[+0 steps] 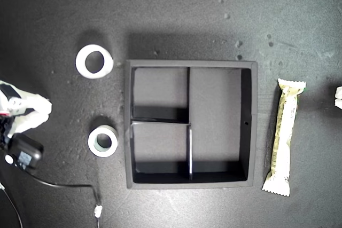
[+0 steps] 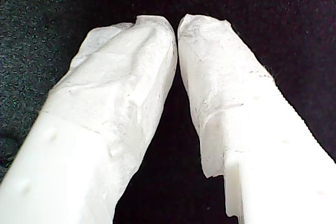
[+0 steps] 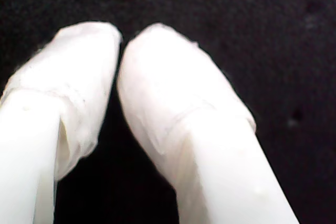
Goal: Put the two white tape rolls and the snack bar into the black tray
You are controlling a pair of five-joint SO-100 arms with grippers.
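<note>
The black tray (image 1: 128,132) sits mid-table in the exterior view, with nothing in its two small compartments or its long one. Two white tape rolls lie on the exterior view's left of it: a larger one (image 1: 80,62) further up and a smaller one (image 1: 92,143) with a greyish-green core lower down. The snack bar (image 1: 283,137) lies lengthwise on the tray's other side. My first gripper (image 2: 176,24) and my second gripper (image 3: 122,38) are both shut on nothing above bare dark mat. I cannot tell which arm is which in the exterior view.
An arm's white wrapped fingers (image 1: 26,111) reach in from the exterior view's left edge, with a black block (image 1: 24,153) and a cable (image 1: 80,186) trailing below. A white bit of another arm (image 1: 338,97) shows at that view's right edge.
</note>
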